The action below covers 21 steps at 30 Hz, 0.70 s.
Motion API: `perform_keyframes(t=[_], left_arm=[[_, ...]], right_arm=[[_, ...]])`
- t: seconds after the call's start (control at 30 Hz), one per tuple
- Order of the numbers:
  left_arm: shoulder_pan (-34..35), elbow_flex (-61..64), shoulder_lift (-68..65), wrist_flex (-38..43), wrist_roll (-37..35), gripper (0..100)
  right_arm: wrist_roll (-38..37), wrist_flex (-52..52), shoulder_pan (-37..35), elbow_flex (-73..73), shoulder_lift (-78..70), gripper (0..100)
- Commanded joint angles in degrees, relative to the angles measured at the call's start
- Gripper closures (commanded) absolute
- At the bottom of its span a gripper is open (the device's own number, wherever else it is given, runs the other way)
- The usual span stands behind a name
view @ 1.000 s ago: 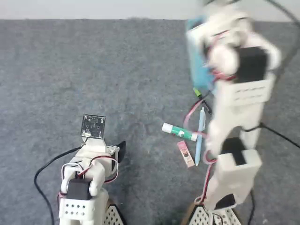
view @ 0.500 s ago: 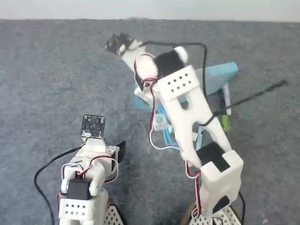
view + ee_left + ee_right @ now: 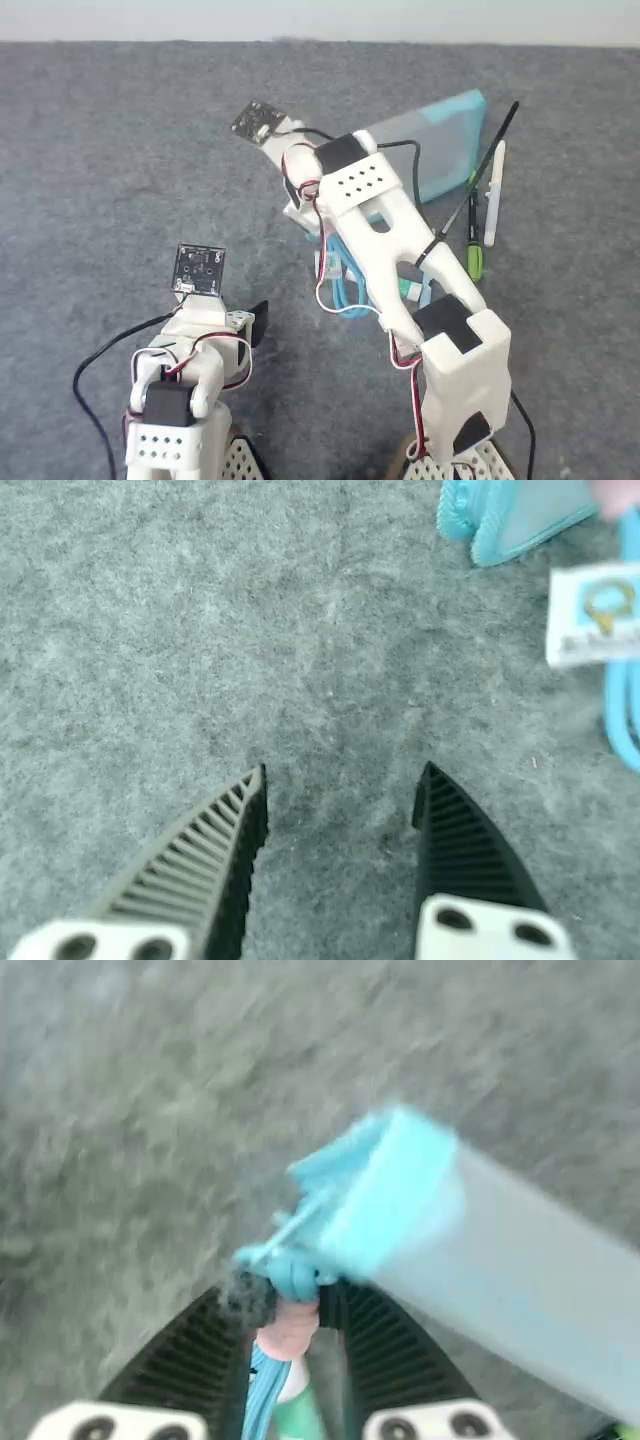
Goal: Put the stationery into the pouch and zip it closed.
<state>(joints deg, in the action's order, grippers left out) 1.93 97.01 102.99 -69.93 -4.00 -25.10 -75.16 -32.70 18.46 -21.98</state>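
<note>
The blue pouch (image 3: 440,145) with a translucent side lies slanted on the grey mat, one end raised toward the middle. My right gripper (image 3: 301,212) is shut on that end; in the right wrist view the gripper (image 3: 295,1300) pinches the blue pouch (image 3: 400,1190) at its strap. A blue strap loop (image 3: 347,292) with a white tag (image 3: 330,266) hangs below. A white pen (image 3: 492,195) and a green pen (image 3: 474,245) lie to the right. A glue stick (image 3: 407,289) peeks from under the arm. My left gripper (image 3: 340,810) stands open over bare mat, near the pouch corner (image 3: 480,525).
The right arm (image 3: 400,260) stretches diagonally over the middle of the mat and hides what lies beneath it. A thin black cable (image 3: 470,190) crosses by the pens. The left arm's base (image 3: 185,400) sits at the front left. Open mat spreads to the left and back.
The right arm came down from high on the right to the middle, lowering the pouch with it. The pens now lie farther right. The left arm has kept still.
</note>
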Motion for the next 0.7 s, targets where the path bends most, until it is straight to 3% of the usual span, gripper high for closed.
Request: perform_keyframes(t=[0.0, 0.17, 0.33, 0.43, 0.67], left_arm=[[-0.44, -0.40, 0.79, -0.44, -0.62, 77], [-0.44, -0.40, 0.79, -0.44, -0.62, 77], [-0.44, -0.40, 0.79, -0.44, -0.62, 77], [-0.44, -0.40, 0.79, -0.44, -0.62, 77], [-0.44, -0.40, 0.79, -0.44, -0.62, 77]], right_arm=[[0.79, 3.82, 2.07, 0.09, 0.75, 87.2], [0.79, 7.96, 1.80, 0.09, 0.31, 76.9], [1.23, 7.96, 1.45, -0.26, 0.22, 76.7], [6.77, 8.57, 1.27, -1.14, 0.22, 76.4], [8.26, 21.41, -2.86, -13.27, 0.31, 76.4]])
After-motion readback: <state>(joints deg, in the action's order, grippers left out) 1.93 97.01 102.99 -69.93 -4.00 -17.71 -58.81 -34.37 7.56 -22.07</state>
